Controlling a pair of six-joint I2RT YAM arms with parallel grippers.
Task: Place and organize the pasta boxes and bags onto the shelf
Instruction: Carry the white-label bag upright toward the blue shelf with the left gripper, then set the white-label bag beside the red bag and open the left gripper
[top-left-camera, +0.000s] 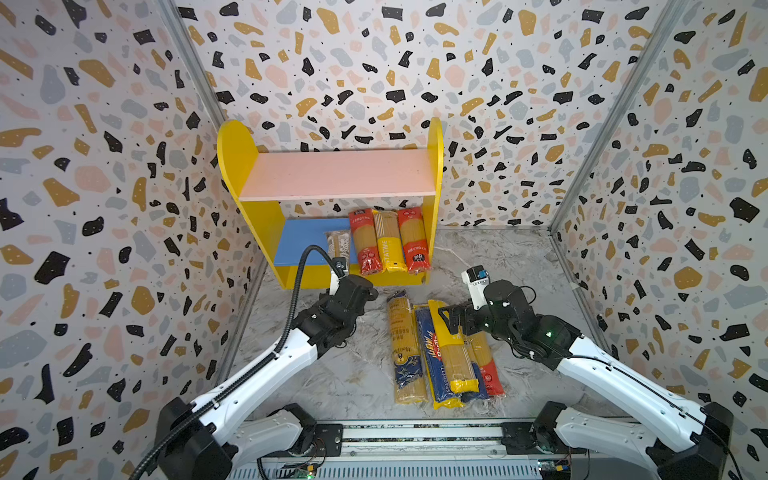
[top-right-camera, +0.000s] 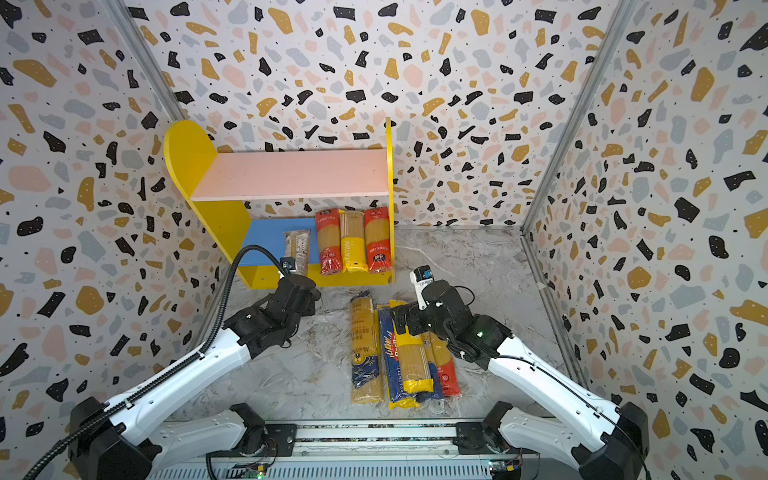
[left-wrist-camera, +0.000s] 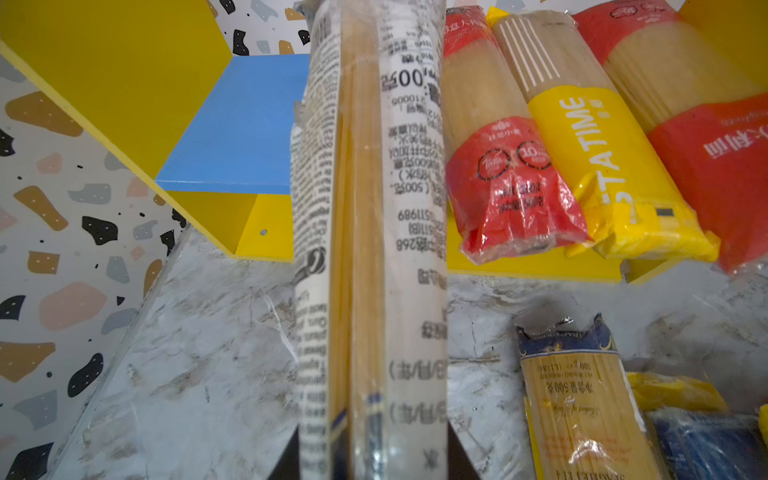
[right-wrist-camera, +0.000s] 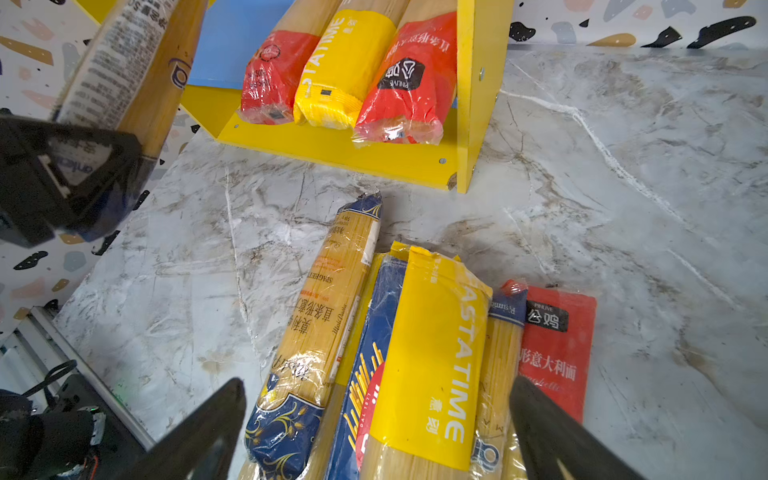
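1. Here's the grey marbled desk (top-left-camera: 332, 374), speckled terrazzo walls (top-left-camera: 104, 166) all round, and the shelf (top-left-camera: 245, 166) at 12 o'clock.
2. The left pincer (left-wrist-camera: 370, 457) is clenched on a printed spaghetti pack (top-left-camera: 336, 245). Its long axis runs 6-to-12, nose over the blue board (top-left-camera: 303, 241).
3. At its 3 o'clock, three packs (top-left-camera: 388, 245) lie parallel.
4. The right pincer (right-wrist-camera: 378, 424) gapes wide above the desk pile (top-left-camera: 432, 357), which also points to 12.

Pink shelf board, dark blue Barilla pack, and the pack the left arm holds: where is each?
Pink shelf board (top-left-camera: 336, 174): a top view, its bare middle.
Barilla pack (top-left-camera: 430, 370): a top view, the blue wrapper near the logo.
Held pack (left-wrist-camera: 370, 208): left wrist view, the noodles at mid-length.
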